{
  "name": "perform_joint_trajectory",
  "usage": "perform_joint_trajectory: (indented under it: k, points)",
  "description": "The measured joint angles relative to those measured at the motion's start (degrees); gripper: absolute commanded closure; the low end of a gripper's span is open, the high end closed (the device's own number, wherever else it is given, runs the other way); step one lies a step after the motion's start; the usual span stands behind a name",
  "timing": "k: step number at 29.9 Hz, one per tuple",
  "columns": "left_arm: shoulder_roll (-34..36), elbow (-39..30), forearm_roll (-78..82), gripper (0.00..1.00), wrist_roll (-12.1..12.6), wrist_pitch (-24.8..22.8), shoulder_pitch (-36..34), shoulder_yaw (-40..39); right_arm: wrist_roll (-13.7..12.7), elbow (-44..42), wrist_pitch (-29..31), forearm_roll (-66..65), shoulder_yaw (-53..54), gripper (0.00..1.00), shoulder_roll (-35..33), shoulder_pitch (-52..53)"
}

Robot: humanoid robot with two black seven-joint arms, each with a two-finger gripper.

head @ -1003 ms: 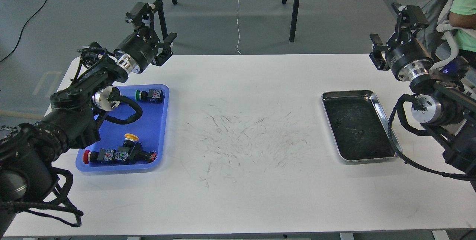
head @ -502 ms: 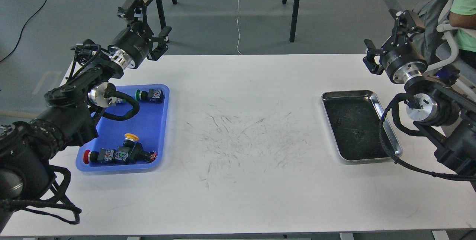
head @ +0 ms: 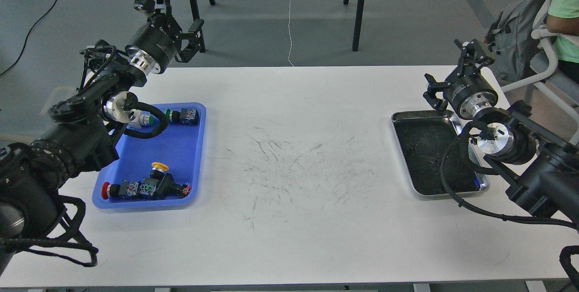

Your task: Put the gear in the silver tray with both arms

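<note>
The silver tray lies on the right of the white table, its dark scuffed bottom holding only small specks. My right gripper is open and empty, just above the tray's far right corner; my right arm covers the tray's right rim. Several push-button parts, with a green cap, a yellow cap and a red cap, lie in the blue plastic tray at the left. My left gripper is open and empty, raised beyond the table's far left edge, well above the blue tray.
Black tripod legs stand on the floor behind the table. A person in a green shirt sits on a chair at the far right, with a grey backpack beside. The table's middle is scuffed.
My right gripper has come down towards the silver tray's far corner. My left gripper has risen up and to the left.
</note>
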Motion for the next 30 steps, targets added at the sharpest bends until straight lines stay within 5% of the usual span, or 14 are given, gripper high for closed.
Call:
perform_joint_trajectory:
  k: [11, 30]
  points:
    - [7.54, -12.12, 1.04, 0.0, 0.0, 0.0, 2.11, 2.49, 0.64, 0.43, 7.26, -4.85, -3.45, 0.01, -0.45, 2.07]
    - [8.8, -13.79, 0.06, 0.0, 0.0, 0.0, 6.24, 3.37, 0.63, 2.99, 7.02, -5.65, -2.96, 0.01, 0.2, 1.92]
